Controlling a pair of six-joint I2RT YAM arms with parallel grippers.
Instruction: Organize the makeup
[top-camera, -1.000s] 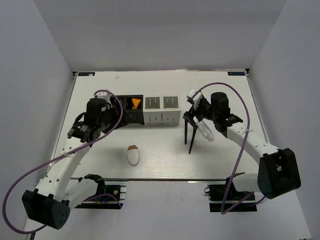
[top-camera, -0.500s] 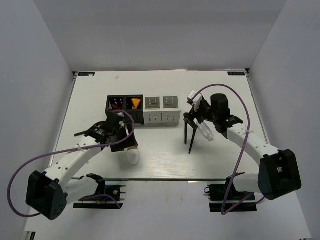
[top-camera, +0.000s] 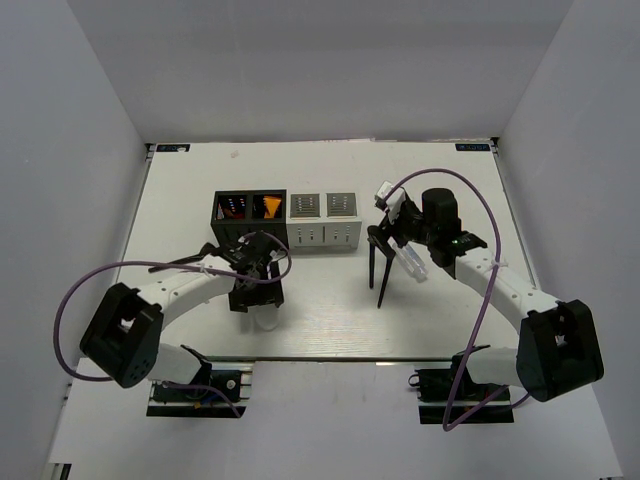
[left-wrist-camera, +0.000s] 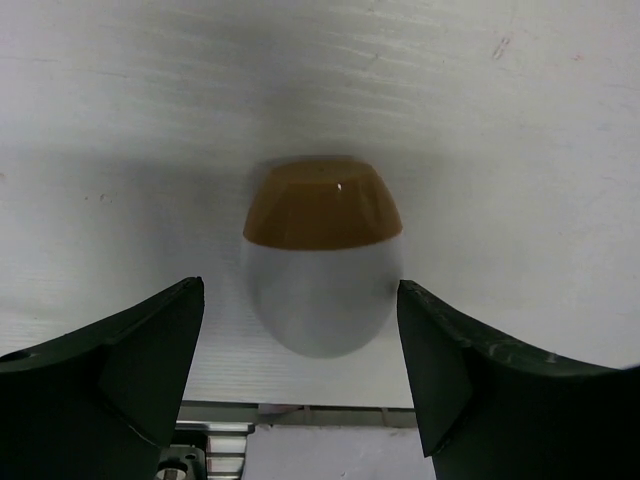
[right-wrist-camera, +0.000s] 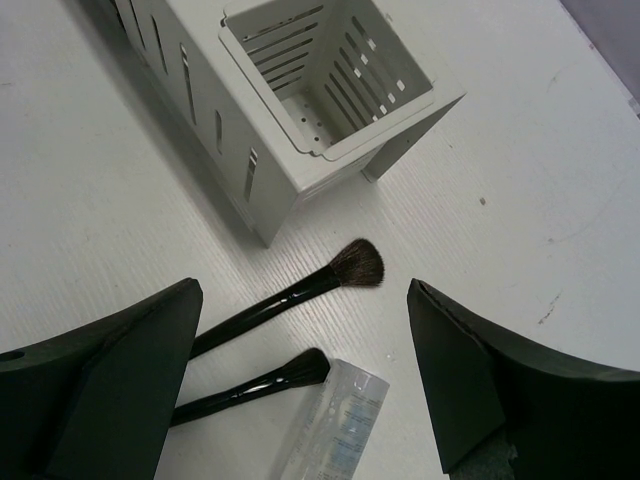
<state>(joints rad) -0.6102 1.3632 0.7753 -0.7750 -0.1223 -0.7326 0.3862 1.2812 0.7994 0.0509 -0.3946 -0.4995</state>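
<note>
The white egg-shaped piece with a brown tip (left-wrist-camera: 322, 255) lies on the table, tip pointing away from the camera. My left gripper (left-wrist-camera: 300, 330) hangs open right over it, one finger (left-wrist-camera: 120, 370) on each side with a gap. From above, the left gripper (top-camera: 262, 298) covers most of the egg (top-camera: 265, 320). My right gripper (right-wrist-camera: 305, 330) is open above two black brushes (right-wrist-camera: 290, 295) (right-wrist-camera: 250, 385) and a clear bottle (right-wrist-camera: 335, 430), holding nothing. In the top view the right gripper (top-camera: 395, 238) hovers over the brushes (top-camera: 373, 265) and the bottle (top-camera: 410, 262).
A black organizer (top-camera: 250, 232) stands behind the left gripper, with an orange tube (top-camera: 268, 207) in its right slot and thin reddish sticks (top-camera: 233, 205) in its left. The grey-white organizer (top-camera: 325, 235) (right-wrist-camera: 230, 130) adjoins it. The table's near edge (left-wrist-camera: 300, 405) runs close below the egg.
My left arm swung from beside the black organizer down and right to above the egg, and its jaws widened. The right arm has stayed put.
</note>
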